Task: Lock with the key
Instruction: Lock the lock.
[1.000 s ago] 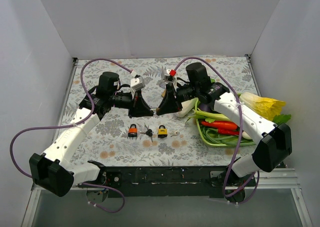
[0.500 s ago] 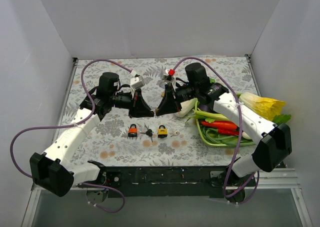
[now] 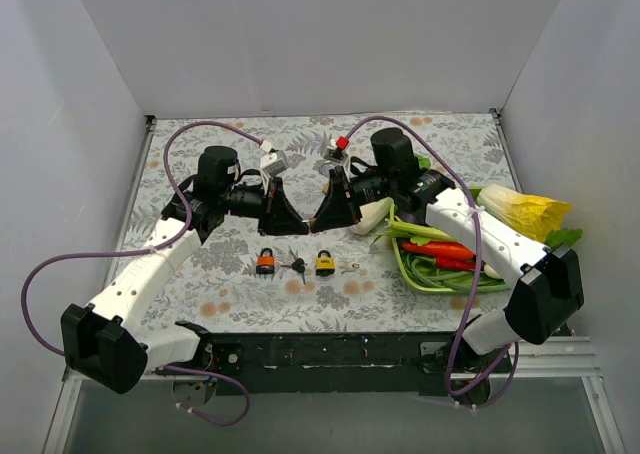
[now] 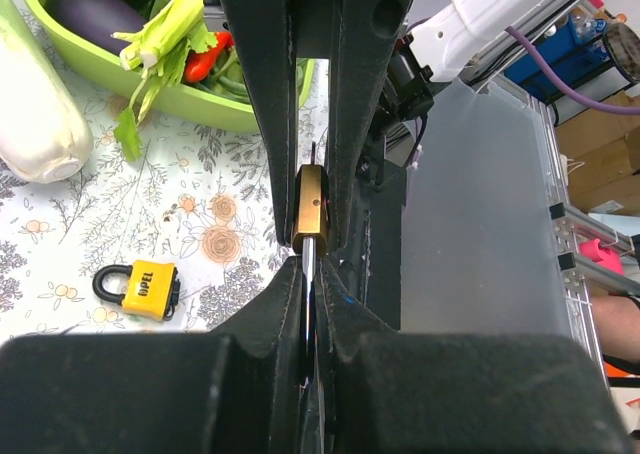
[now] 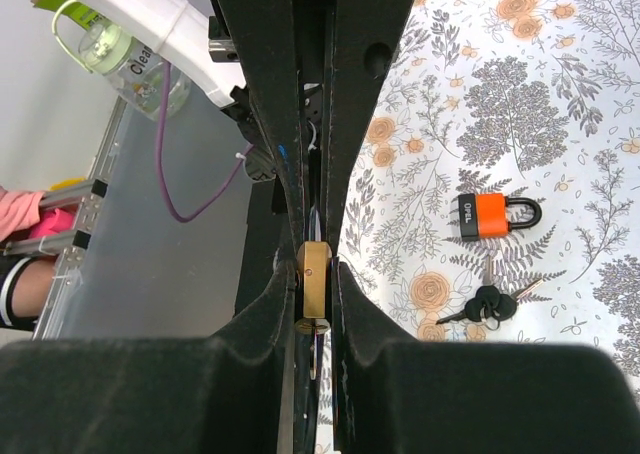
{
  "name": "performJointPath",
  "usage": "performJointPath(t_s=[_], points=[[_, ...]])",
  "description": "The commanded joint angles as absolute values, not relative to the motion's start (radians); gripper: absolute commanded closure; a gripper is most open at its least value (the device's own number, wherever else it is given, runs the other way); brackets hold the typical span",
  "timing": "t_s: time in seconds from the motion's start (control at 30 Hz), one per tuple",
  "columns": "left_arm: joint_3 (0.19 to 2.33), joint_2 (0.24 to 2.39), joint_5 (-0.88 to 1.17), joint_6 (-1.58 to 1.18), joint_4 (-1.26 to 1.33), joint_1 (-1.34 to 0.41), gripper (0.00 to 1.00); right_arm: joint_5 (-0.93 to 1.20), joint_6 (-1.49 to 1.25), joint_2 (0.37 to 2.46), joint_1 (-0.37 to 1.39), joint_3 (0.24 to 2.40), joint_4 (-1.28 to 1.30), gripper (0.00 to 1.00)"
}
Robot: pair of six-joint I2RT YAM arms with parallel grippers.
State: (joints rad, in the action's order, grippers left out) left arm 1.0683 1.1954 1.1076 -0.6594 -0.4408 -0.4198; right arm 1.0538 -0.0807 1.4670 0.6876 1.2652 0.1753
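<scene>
Between clamped jaws, brass padlock (image 4: 312, 206) and key (image 4: 309, 274) show only as slivers.

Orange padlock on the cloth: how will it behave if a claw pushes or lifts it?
The orange padlock lies flat, so it should slide rather than roll or tip. Its thick shackle suggests it is rigid and probably heavy for its size. It looks smooth, so it may slip in a pinch.
</scene>
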Motion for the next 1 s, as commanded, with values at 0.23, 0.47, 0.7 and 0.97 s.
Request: performJointPath(t_s=[0.23, 0.47, 0.7, 0.97], points=[[1.112, 1.189, 1.052, -0.552, -0.389, -0.422, 1.00, 1.118, 0.057, 1.456, 0.759, 1.290, 0.271, 0.99], [1.149, 1.167, 1.069, -0.345, -0.607, -0.345, 1.00, 1.054, 0.302, 1.465, 0.677, 1.390, 0.595, 0.42], [1.172, 1.184, 1.098, -0.247, -0.707, -0.345, 1.00, 1.000, 0.387, 1.474, 0.655, 1.457, 0.689, 0.37], [1.184, 1.203, 1.126, -0.248, -0.709, -0.350, 1.00, 0.959, 0.347, 1.519, 0.695, 1.508, 0.638, 0.21]])
